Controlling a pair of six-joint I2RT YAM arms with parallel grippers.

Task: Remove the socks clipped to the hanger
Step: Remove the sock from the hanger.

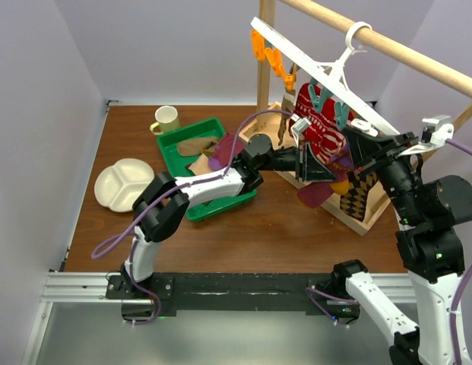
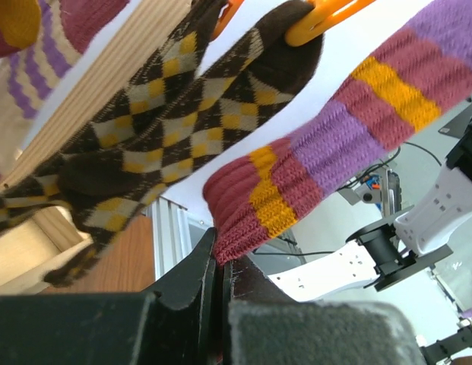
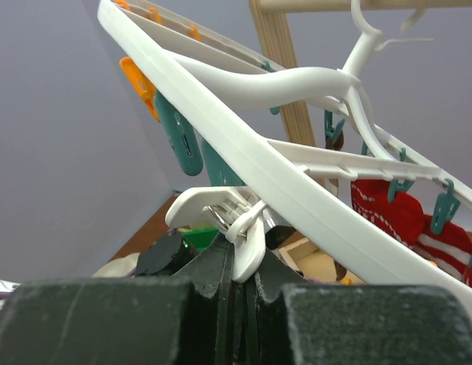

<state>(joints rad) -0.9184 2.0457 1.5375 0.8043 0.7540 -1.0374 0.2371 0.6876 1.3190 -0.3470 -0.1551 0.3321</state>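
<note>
L pincer (image 2: 219,262) sits nearest in its wrist view: jaws together, clamped on the ribbed cuff of a striped sock (image 2: 334,144) (maroon/yellow/purple). That sock runs up-right out of view. Just left of it hangs a brown-yellow argyle sock (image 2: 159,129), w/ a wood post (image 2: 106,84) behind. R pincer (image 3: 239,262) is also closed, gripping a white clip (image 3: 201,207) w/ a metal spring, right under the rim of the hanger (image 3: 296,194). Hanger is tilted, its hook over the wooden rail (image 1: 403,49), above the right-rear part of the desk (image 1: 281,228). Teal clips (image 3: 182,141) dangle from it, some pinching a red sock (image 1: 319,129). Further left on the desk is a green tray (image 1: 191,126) w/ brownish fabric (image 1: 194,144) inside and a maroon sock (image 1: 224,150) draped at its right edge. A white divided plate (image 1: 123,185) lies left of the tray, and a pale cup (image 1: 167,119) stands at its far corner.
</note>
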